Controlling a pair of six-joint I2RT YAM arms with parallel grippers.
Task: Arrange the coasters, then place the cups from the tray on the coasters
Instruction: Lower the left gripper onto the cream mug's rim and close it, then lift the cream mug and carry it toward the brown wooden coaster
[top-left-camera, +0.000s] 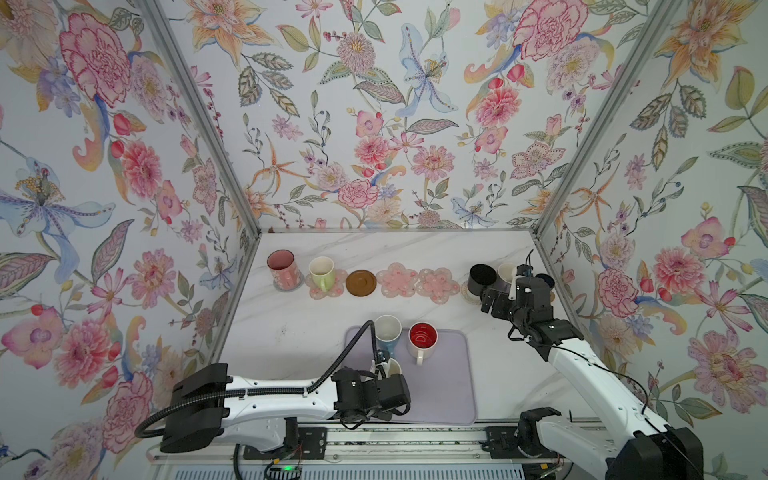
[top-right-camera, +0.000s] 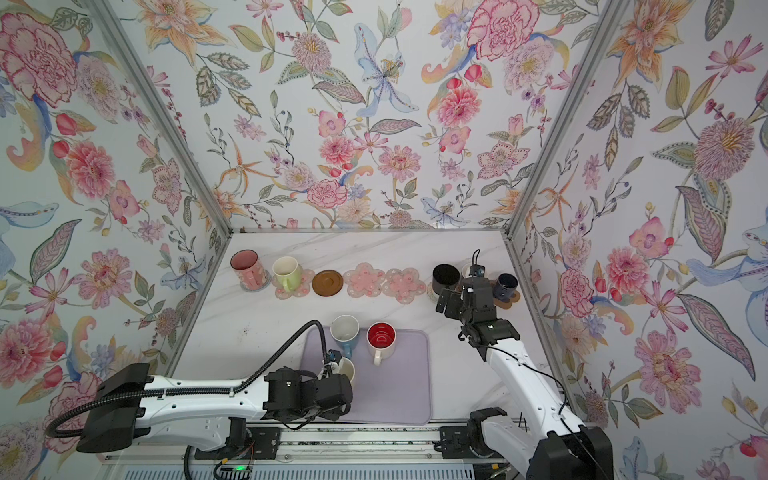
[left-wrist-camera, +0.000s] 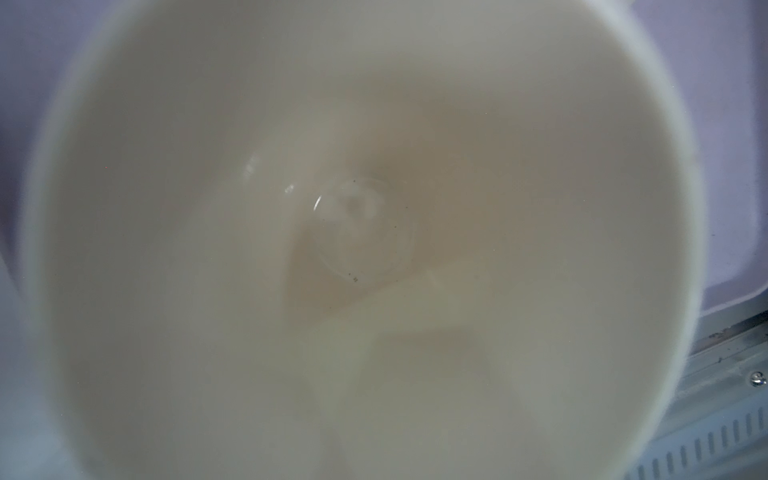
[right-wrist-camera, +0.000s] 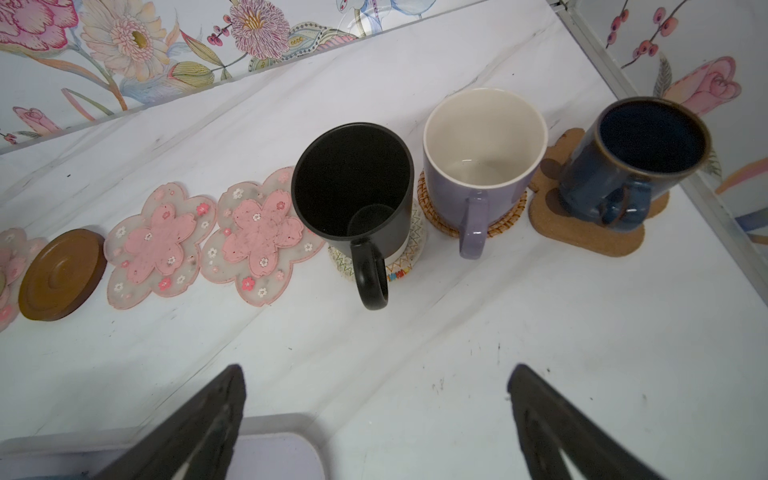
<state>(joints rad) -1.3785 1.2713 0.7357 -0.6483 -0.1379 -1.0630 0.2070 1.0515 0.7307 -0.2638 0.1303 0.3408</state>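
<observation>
On the lavender tray (top-left-camera: 440, 390) my left gripper (top-left-camera: 384, 374) is shut on the cream cup (top-left-camera: 394, 366). The cup's inside (left-wrist-camera: 374, 249) fills the left wrist view and hides the fingers. A blue cup (top-left-camera: 387, 332) and a white cup with red inside (top-left-camera: 423, 338) also stand on the tray. In the back row, a pink cup (top-left-camera: 280, 266) and a lime-green cup (top-left-camera: 322, 272) sit on coasters. A brown disc (top-left-camera: 360, 283) and two pink flower coasters (right-wrist-camera: 164, 245) (right-wrist-camera: 262, 237) are bare. Black (right-wrist-camera: 353, 187), lavender (right-wrist-camera: 484, 166) and navy (right-wrist-camera: 640, 162) cups sit on coasters. My right gripper (right-wrist-camera: 374, 374) hovers open before them.
Floral walls with metal posts close in the white marble table (top-left-camera: 291, 324) on three sides. A metal rail (top-left-camera: 415, 446) runs along the front edge under both arm bases. The navy cup stands close to the right wall.
</observation>
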